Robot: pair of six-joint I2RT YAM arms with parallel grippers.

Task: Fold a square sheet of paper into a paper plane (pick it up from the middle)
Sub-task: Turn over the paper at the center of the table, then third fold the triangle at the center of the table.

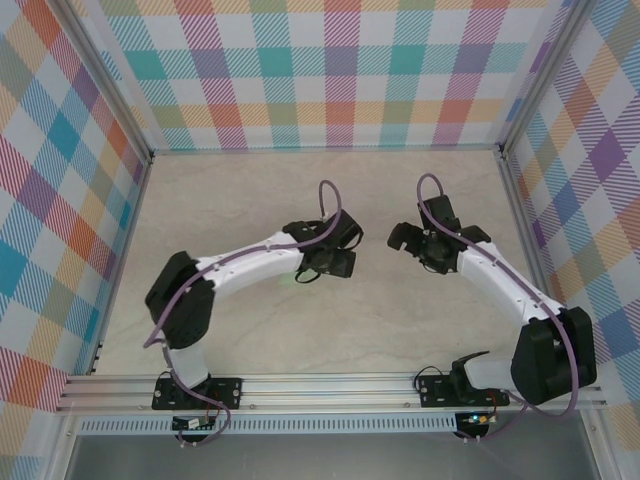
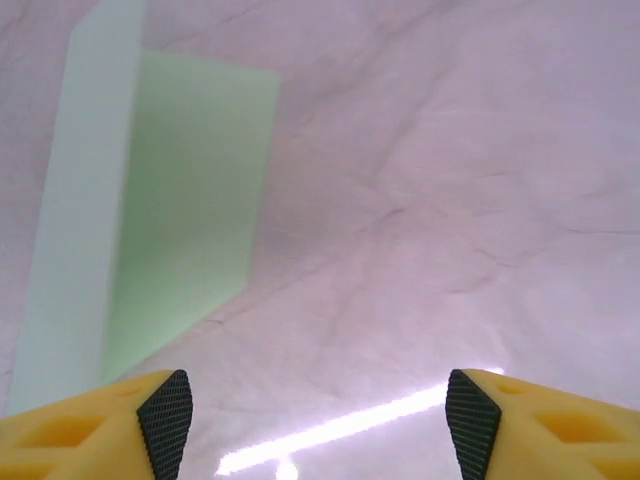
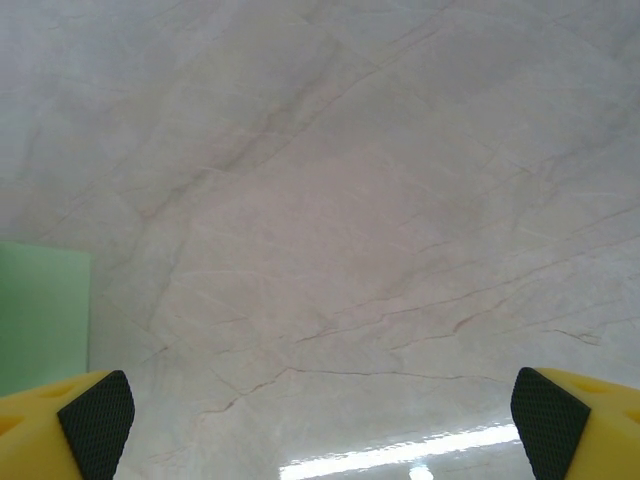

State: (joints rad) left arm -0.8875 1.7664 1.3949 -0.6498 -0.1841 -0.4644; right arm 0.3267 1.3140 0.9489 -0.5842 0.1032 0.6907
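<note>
Paper (image 2: 190, 200) lies at the left of the left wrist frame, long axis up-frame, off to the side of the left gripper (image 2: 318, 415), jaws apart, empty; right gripper (image 3: 325, 420) gapes too, farther off, I judge.

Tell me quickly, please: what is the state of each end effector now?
Left end effector: open, holding nothing.
Right end effector: open, holding nothing.
</note>
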